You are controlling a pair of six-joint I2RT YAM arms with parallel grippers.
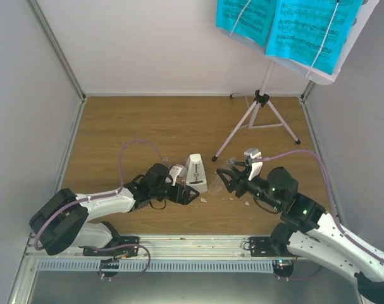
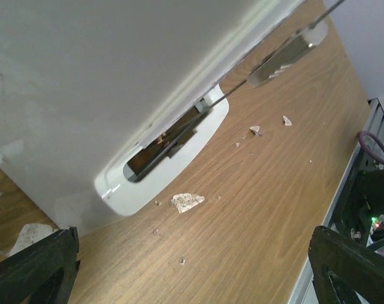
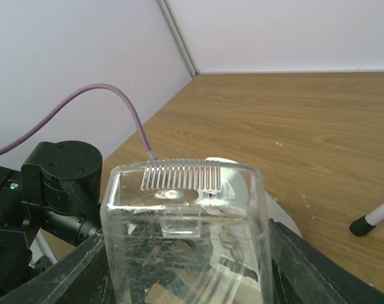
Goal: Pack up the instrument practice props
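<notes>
Metronome (image 1: 195, 171) stands mid-way across the table (image 1: 116, 126); left gripper (image 1: 186, 189), at its 8 o'clock, is spread wide and empty, while right gripper (image 1: 224, 178), at 3 o'clock, clamps a clear cover (image 3: 185, 234) that, brought on askew, would likely topple the unheld metronome.

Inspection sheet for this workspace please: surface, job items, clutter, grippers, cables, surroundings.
Surface: wood-grain table, flat.
Job's things: white metronome standing between the arms; music stand standing back right, cyan sheet music on its plate.
Clutter: white crumbs scattered round the metronome.
Grippers: left gripper open, facing the metronome; right gripper shut on a clear cover.
Cables: purple cables along both arms.
Surroundings: white walls, metal rail at near edge.
</notes>
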